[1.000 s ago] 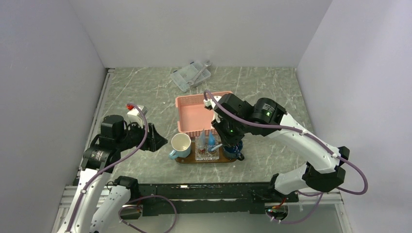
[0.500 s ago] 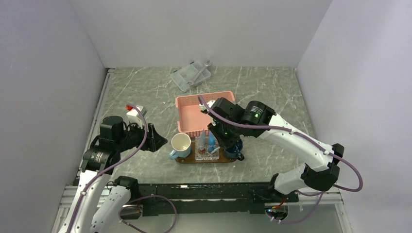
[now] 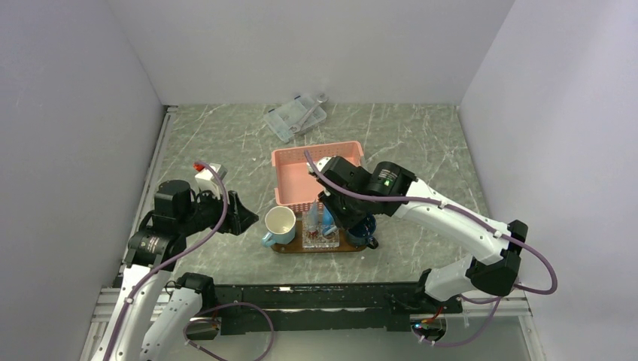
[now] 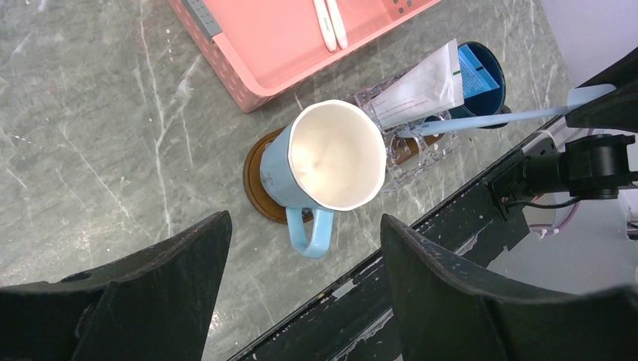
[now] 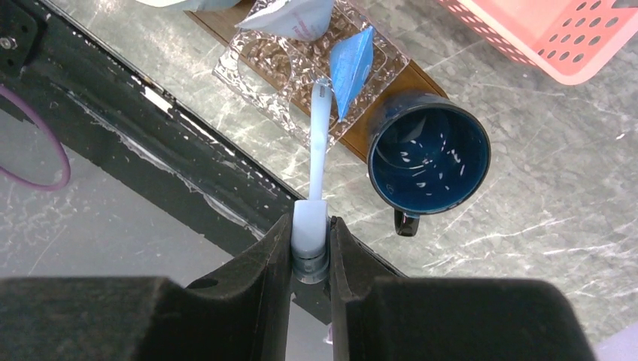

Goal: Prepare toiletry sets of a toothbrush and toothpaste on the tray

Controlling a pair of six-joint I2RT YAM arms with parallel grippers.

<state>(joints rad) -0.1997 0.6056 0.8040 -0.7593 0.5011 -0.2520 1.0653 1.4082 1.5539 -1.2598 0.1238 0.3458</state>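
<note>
Nearest, the left gripper point(image 4: 305, 222) hangs released, its jaws wide apart with nothing between them, at about 9 o'clock of the tray point(image 3: 287, 247) and apart from it. The tray lies crosswise close to the near table edge. On its 9 o'clock end stands a light blue mug point(image 4: 331, 154) with a white inside. At its middle a clear glass holder point(image 5: 256, 68) keeps the toothpaste upright, the paler tube point(image 5: 297, 15) toward 9 o'clock and the bright blue tube point(image 5: 350, 60) toward 3. A dark blue mug point(image 5: 429, 154) stands on the 3 o'clock end. Above these, the right gripper point(image 5: 310, 229) is clenched on the head of a pale toothbrush point(image 5: 317, 150), whose butt reaches over the holder beside the bright blue tube; whether it touches, I cannot tell. At 12 o'clock, just past the tray, sits the pink basket point(image 3: 297, 180) with two pale slim handles point(image 4: 331, 22) in it. Farther on lies a clear plastic box point(image 3: 295, 116).
</note>
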